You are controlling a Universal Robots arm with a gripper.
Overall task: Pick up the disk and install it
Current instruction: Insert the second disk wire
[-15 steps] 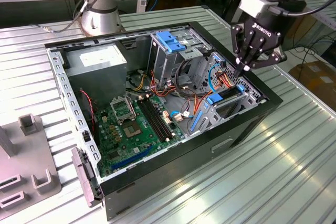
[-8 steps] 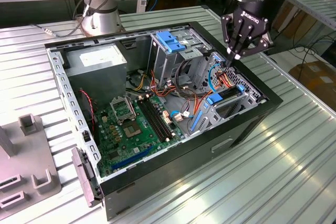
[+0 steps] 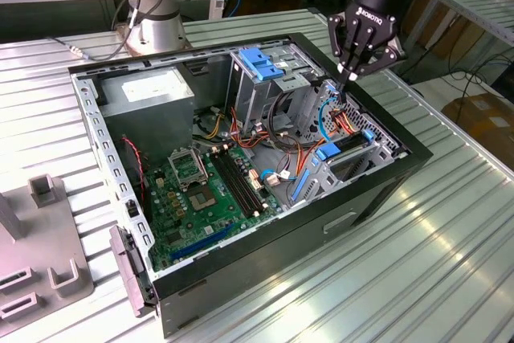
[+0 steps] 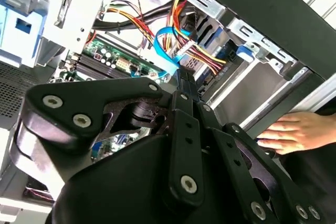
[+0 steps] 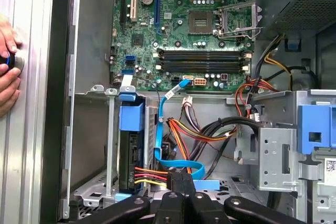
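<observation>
My gripper [image 3: 347, 79] hangs over the far corner of the open case [image 3: 377, 190], toward the exterior view's right, with its fingertips [image 3: 350, 75] drawn together to a point and the end of a blue cable between them; in both wrist views the black fingers [image 5: 181, 182] meet just above a bundle of cables [image 5: 178, 129] in red, yellow, orange and a flat blue ribbon. The disk [image 5: 130, 156] sits on edge in the drive bay just beside my fingertips: in the first wrist view I see its dark body with a blue tab [image 5: 130, 116] at the end nearest the motherboard [image 5: 184, 30], and red and yellow power wires run to its side. In the exterior view the disk [image 3: 345, 149] lies in the bay along the case's near right wall, blue tabs at both ends. A broad blue latch [image 3: 263, 63] stands on the drive cage further back, and the grey power supply [image 3: 148, 95] fills the far left corner of the case. The case rests on a ribbed metal tabletop [image 3: 418, 263]. A person's hand [image 4: 291, 132] rests beside the case wall near the bay; in the first wrist view fingers [image 5: 8, 69] press something round against the tabletop beside the case.
</observation>
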